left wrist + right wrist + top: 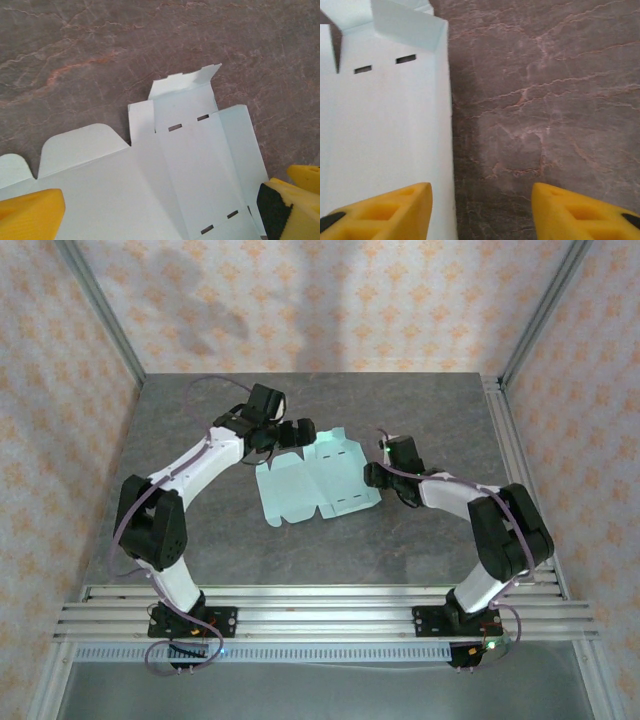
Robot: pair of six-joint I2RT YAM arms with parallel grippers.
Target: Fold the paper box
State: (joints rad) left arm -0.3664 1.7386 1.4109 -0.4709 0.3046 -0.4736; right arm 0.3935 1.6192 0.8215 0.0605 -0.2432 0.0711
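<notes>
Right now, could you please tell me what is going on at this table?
Two robot arms are folding a paper box, at present a mostly flat mint sheet on the stone-look table. The left hand is open above the sheet's far-left part. The right hand, also open, straddles its right edge and grips nothing. One end flap is tilted up; most of the rest lies flat.
</notes>
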